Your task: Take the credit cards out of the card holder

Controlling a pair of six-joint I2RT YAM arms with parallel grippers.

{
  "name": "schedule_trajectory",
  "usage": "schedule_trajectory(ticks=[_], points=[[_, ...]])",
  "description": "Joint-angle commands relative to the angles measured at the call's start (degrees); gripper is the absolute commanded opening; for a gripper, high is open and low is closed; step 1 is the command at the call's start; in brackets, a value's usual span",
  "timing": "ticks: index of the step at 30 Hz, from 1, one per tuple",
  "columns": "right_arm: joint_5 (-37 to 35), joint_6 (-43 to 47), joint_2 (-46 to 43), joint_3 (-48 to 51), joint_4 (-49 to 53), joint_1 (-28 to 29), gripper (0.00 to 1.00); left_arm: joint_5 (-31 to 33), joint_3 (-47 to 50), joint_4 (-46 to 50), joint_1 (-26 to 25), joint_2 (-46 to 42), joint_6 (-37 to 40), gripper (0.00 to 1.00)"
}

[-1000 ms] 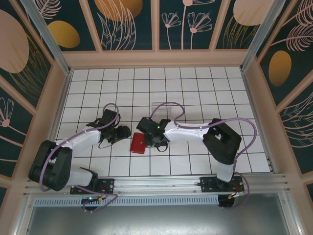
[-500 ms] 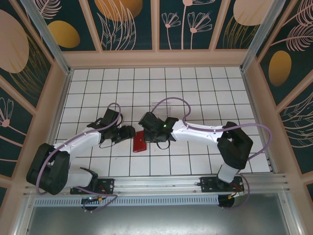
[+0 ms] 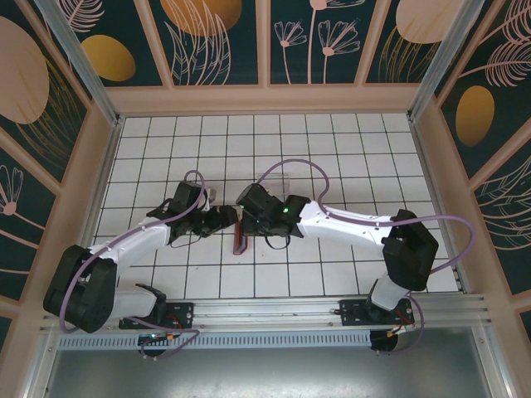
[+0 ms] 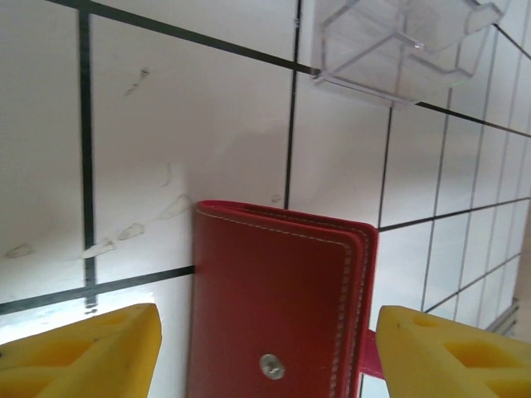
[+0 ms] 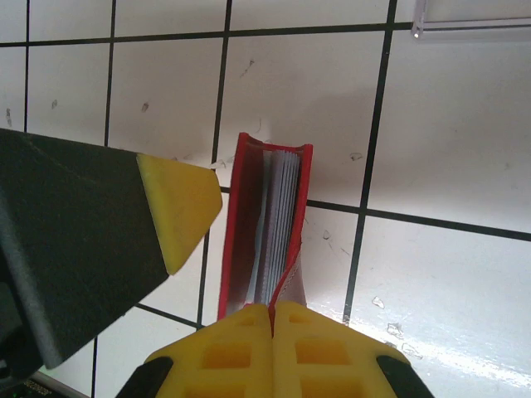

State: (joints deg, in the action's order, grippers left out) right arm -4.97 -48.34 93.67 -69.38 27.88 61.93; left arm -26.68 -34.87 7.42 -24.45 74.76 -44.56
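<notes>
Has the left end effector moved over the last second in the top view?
Yes. The left end effector has shifted right across the table's grid lines, closing on the red card holder.

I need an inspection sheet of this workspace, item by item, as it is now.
Surface: white gridded table, light scuffs.
Job's things: red card holder upright, slightly open; no credit cards out.
Clutter: clear plastic box, beyond holder.
Grippers: right gripper shut on holder's edge; left gripper open, fingers flanking it.
Cables: purple cables loop over both arms.
Surroundings: patterned walls.
</notes>
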Motion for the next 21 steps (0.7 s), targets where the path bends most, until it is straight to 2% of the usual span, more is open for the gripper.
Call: schedule_trajectory(ticks=[1,15,21], points=[[-2.0,0.6,-1.5,-1.9,-0.8,-0.1,0.00,-3.2,1.2,-4.0,-0.3,-0.4,-1.8,0.71],[-1.9,0.7,-2.3,-1.3,-1.2,-0.1,0.00,0.2,0.3,-0.1,-0.3,1.4,0.1,0.67],[-1.2,1.6,-3.4,-1.7,-3.7,0.0,0.00,-4.1,2.2,-6.8,-0.3,0.1,-2.8,0.72]])
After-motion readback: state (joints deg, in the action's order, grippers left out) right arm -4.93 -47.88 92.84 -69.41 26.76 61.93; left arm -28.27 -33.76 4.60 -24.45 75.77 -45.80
